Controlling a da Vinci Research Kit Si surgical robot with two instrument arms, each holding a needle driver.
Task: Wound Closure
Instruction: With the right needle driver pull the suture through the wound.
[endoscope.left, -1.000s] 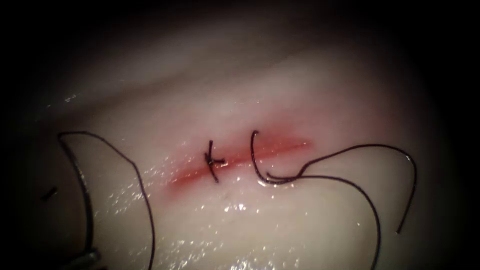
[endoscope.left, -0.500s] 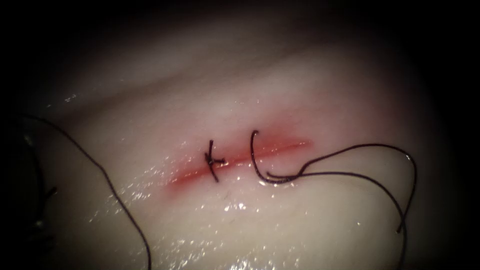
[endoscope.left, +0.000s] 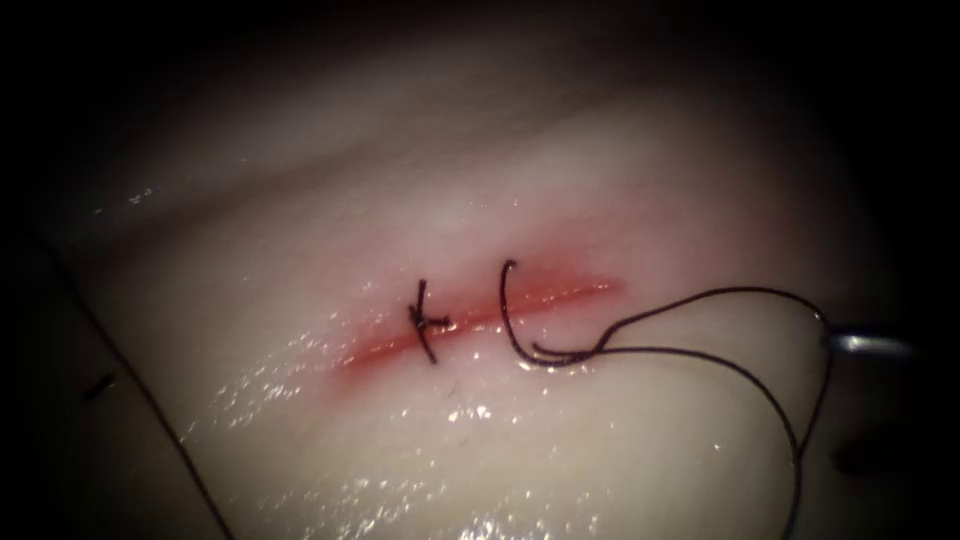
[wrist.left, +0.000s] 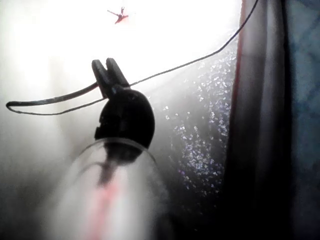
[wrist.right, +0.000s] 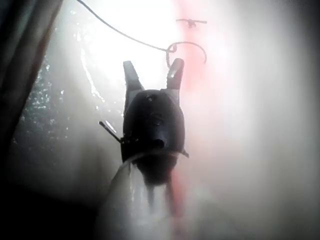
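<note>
Left tool (wrist.left: 111, 71) clenched on needle (endoscope.left: 700, 352); thread runs from needle's far end back behind the tool. Right tool (wrist.right: 153, 75) spread wide, grasping nothing; its tip (endoscope.left: 868, 345) at right edge of endoscope view, just beside thread loop. Needle made out in left wrist view. Tissue (endoscope.left: 600, 450) wet, glistening. Cut (endoscope.left: 480, 318) red, slanting, with tied knot (endoscope.left: 428, 322) across it. Right of knot, second stitch (endoscope.left: 508, 305) crosses cut; thread leaves it on near side, loops rightward. Another strand (endoscope.left: 130, 390) slants across left of tissue.
</note>
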